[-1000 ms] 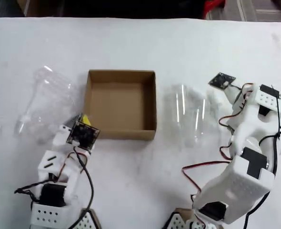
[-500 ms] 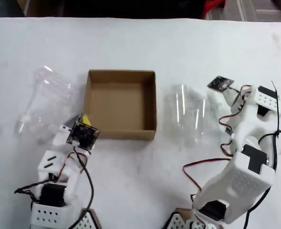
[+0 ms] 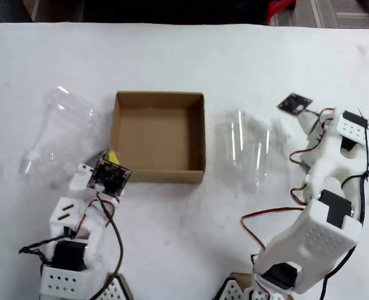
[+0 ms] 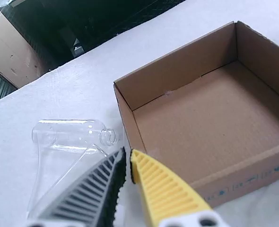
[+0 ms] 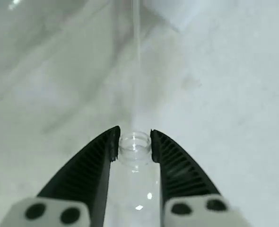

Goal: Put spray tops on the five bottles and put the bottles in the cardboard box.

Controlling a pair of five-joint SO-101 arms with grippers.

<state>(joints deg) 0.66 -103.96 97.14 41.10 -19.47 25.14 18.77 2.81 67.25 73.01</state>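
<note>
The clear bottle [image 5: 135, 144] sits right between the two black fingers of the right pincer [image 5: 134, 138]. Its open threaded neck is level with the fingertips and the body runs back between them toward the wrist. Both fingers look pressed against the neck, so I'd call that pincer clamped on the bottle, with the mouth just about at the tips. Under it is plain white desk [image 5: 234, 94], and there's more clear plastic [image 5: 59, 42] beyond the tips, but I can't make out its shape.

From above, that arm is over by the desk's right edge. A bunch I'll call the right-hand bottles [image 3: 247, 147] lies between it and the cardboard box [image 3: 159, 97]. The box sits roughly mid-desk with its open top up. The left-hand bottles [image 3: 59, 128] are a second clear bunch on the box's other side, toward the left edge.

On the left pincer [image 4: 127, 158], the grey and yellow fingers are together with only a thin slit between them and nothing held. The tips are just beside the box's near corner on the left-edge side. One lying bottle [image 4: 68, 135] rests on its side there, its open mouth aimed at the box wall and just beside the tips. I can't tell if it's touching them.
</note>
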